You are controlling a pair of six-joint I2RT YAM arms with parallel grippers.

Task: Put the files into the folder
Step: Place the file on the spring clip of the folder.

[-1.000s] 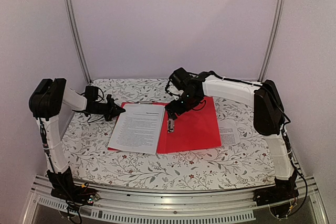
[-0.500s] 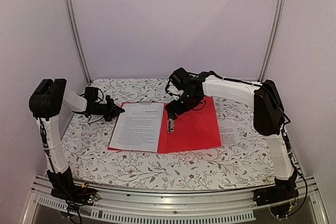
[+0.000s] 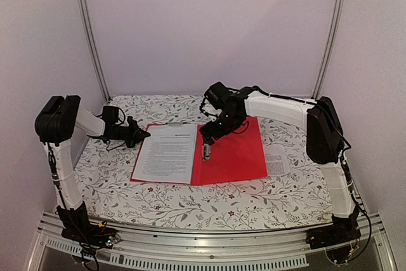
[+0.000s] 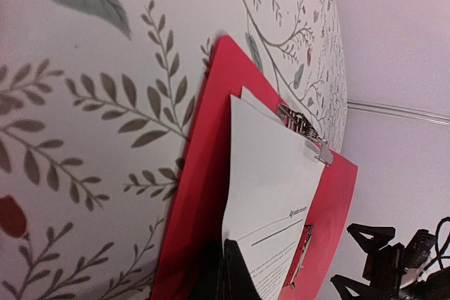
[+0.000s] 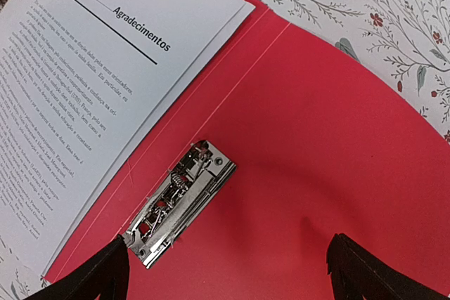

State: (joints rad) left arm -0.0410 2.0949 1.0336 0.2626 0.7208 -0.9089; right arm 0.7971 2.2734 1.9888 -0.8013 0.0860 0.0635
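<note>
The red folder lies open on the table. The files, white printed sheets, cover its left half. My left gripper is at the sheets' left edge. In the left wrist view its black fingers are shut on the edge of the files, which rise slightly off the folder. My right gripper hovers open over the folder's spine. In the right wrist view it straddles the bare red half, its left fingertip by the metal clip. The files lie left of the clip.
Another printed sheet lies on the flowered tablecloth, right of the folder and partly under its edge. A second metal clip sits at the top of the sheets. Walls and frame posts enclose the back and sides.
My left gripper has drawn back a little to the left, and the files have shifted slightly with it and lie squarer on the folder's left half. The right arm has stayed still.
</note>
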